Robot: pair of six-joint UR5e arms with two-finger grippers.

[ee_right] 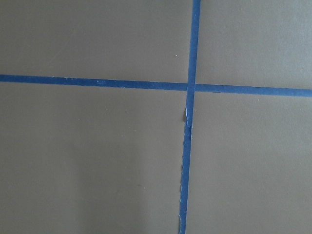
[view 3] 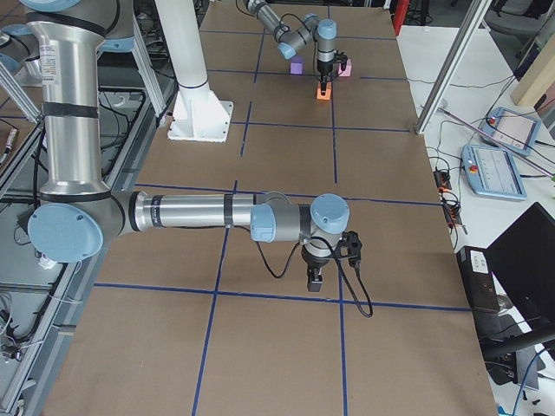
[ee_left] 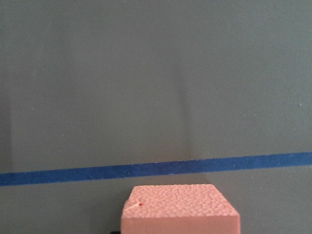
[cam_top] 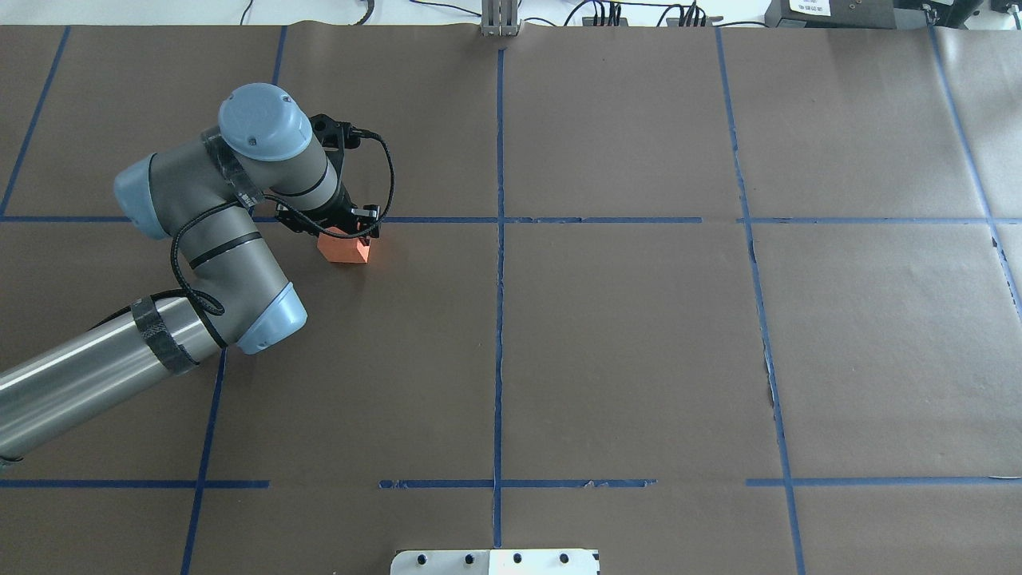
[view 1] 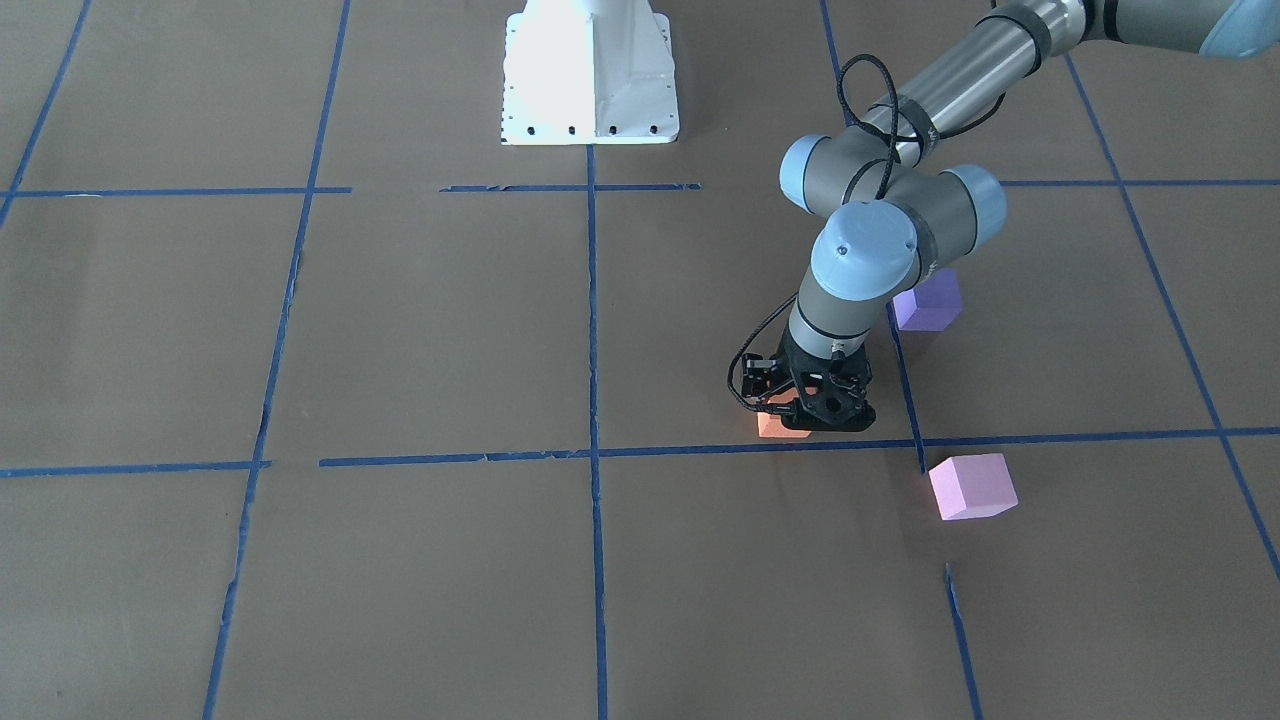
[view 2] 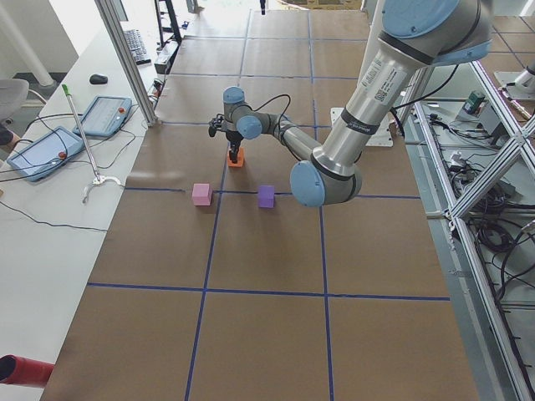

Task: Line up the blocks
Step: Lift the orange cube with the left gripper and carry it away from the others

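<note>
Orange block (view 1: pixel 775 430) sits on the brown-papered counter (view 1: pixel 400 330), just on the robot's side of a blue tape line (view 1: pixel 450 459) that runs across the counter. The left pincer (view 1: pixel 800 420) points straight down over it, with its fingers down at the block's sides and seemingly clamped on it. The arm hides much of the contact. In the left wrist view the cube's pitted top fills the bottom middle of the picture, with the tape line running across just beyond it. Whether the cube rests on the paper or is raised a little off it cannot be made out.

The purple block (view 1: pixel 928 303) lies farther toward the robot's left, on the far side of a lengthwise tape strip, and is partly hidden behind the left arm's wrist joint in the front-facing view. The pink block (view 1: pixel 972 486) lies on the operators' side of the cross line, just beside where the two strips meet. It is apart from both other cubes. Seen from the counter's left end, pink and purple lie side by side with a gap between them, and orange lies beyond that gap, so the three make a triangle.

The right arm reaches out low over the other half of the counter, and the right pincer (view 3: pixel 316 282) hangs pointing down near a crossing of tape lines. Its wrist camera shows only that crossing and bare paper, so I cannot tell whether its fingers are apart or together.

The white robot pedestal (view 1: pixel 590 75) stands at the counter's edge.
</note>
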